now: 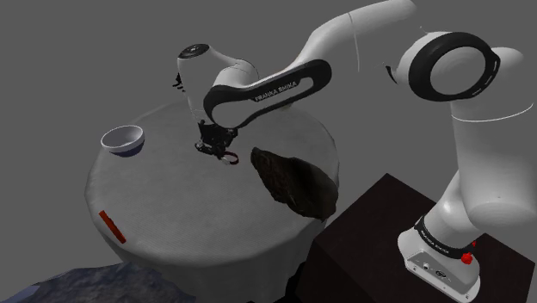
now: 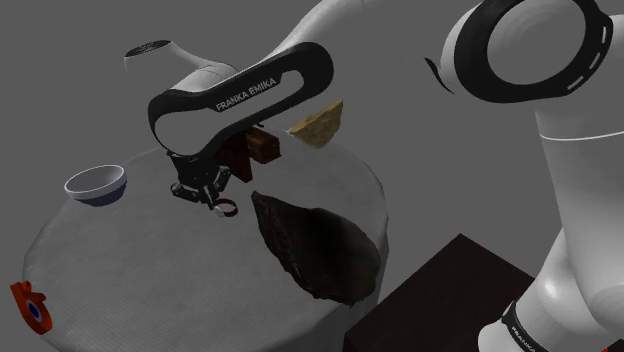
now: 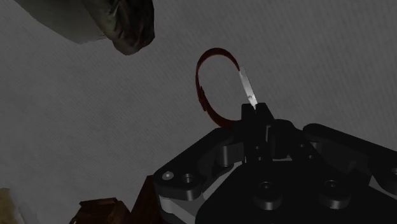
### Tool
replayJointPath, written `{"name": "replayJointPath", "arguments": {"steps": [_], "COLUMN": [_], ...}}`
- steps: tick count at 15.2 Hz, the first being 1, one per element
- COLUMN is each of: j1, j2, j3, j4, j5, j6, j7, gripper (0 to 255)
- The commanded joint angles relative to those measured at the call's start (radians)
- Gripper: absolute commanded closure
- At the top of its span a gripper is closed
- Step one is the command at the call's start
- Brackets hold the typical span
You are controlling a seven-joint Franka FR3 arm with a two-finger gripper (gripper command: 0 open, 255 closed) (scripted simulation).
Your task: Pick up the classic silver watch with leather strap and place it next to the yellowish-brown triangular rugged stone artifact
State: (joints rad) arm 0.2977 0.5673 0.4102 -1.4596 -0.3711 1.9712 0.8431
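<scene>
I have the gripper (image 3: 256, 109) down low over the round table (image 1: 189, 215), near its middle. In the wrist view its fingers stand narrow, pinched on the silver edge of the watch (image 3: 201, 92), whose dark red strap loops out past the fingertips. So I judge the grasp made. I cannot tell whether the watch is off the table yet or just resting on it.

What is left is the whole carry: lift, move across, and set the watch down beside the yellowish stone (image 2: 318, 122). That stone sits at the far rim of the table in the second exterior view, well apart from the watch.

Two things crowd the route. A brown block (image 2: 264, 148) stands between the gripper and the stone, just beside the stone, so I reckon the free spot next to it is tight on that side. A big dark rock (image 2: 315, 245) lies near the watch, towards the stand (image 1: 379, 224). I would lift clear before travelling, as the hanging strap could catch on either one.

A bowl (image 1: 122, 138) sits near the rim on the other side, and a small orange-red thing (image 2: 30, 303) lies at the near edge. Both are out of the way.
</scene>
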Motion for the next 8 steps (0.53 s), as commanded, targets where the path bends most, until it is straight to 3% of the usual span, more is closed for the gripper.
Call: {"name": "replayJointPath", "arguments": {"steps": [1,8], "j1": [0.0,0.003], "j2": [-0.008,-0.03], "j3": [0.003,0.01], "j4": [0.014,0.074], "j5": [0.005,0.02], "j6": [-0.021,-0.1], "j7": [-0.005,-0.024], "gripper": [255,255]}}
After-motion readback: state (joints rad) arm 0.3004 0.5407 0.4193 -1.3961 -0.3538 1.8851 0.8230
